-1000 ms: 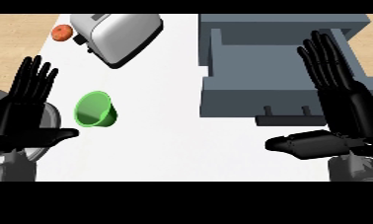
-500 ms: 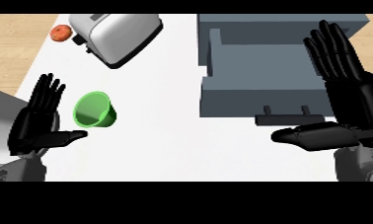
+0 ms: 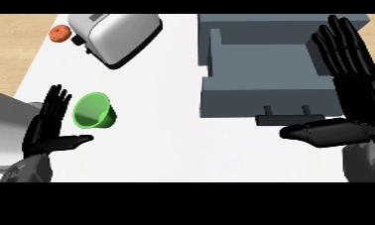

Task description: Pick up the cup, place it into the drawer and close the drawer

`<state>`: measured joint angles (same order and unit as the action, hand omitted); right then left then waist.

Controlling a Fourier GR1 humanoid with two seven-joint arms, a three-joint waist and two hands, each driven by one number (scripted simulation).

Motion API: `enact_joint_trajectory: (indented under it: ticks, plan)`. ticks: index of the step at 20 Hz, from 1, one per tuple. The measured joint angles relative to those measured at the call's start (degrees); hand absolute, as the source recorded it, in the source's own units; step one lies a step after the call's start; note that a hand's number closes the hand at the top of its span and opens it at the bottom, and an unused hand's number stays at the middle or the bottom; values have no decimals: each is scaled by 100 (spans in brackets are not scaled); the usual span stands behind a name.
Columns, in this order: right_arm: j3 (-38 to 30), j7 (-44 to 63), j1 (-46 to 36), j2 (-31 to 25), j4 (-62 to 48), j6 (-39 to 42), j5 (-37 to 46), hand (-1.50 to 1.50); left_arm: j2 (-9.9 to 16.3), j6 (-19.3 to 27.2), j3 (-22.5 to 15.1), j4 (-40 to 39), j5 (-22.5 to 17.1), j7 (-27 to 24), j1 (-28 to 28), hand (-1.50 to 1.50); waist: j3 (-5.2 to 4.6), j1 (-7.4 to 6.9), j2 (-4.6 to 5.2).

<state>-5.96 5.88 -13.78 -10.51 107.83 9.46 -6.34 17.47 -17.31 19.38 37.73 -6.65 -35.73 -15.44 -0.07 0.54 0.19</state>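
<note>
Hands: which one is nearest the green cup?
The left hand, open right beside the green cup; the right hand is across by the drawer.

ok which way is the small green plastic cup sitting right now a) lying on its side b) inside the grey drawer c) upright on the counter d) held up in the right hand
c: the small green plastic cup stands upright on the white counter, just beside the open black left hand; the open grey drawer holds nothing.

White counter (image 3: 168, 135) under even light; wooden floor (image 3: 18, 45) at left.
</note>
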Motion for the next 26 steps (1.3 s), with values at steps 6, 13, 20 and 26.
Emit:
enact_joint_trajectory:
  ticks: [6,13,20,26]
  plan:
    - [-24,229,-154,0,93,-56,-25,-150,96,75,10,-1456,309,-1029,-461,-150,-3,19,7]
    - [-75,41,-130,-48,-89,108,-83,-150,164,246,96,-2400,437,-1622,-877,-150,-12,67,31]
    - [-112,148,-320,-82,-132,111,-140,-150,75,350,82,-2715,535,-1876,-1017,-150,-18,104,48]
    - [-100,155,-417,-99,-246,119,-102,-150,21,361,50,-2822,611,-1974,-1100,-150,-24,128,62]
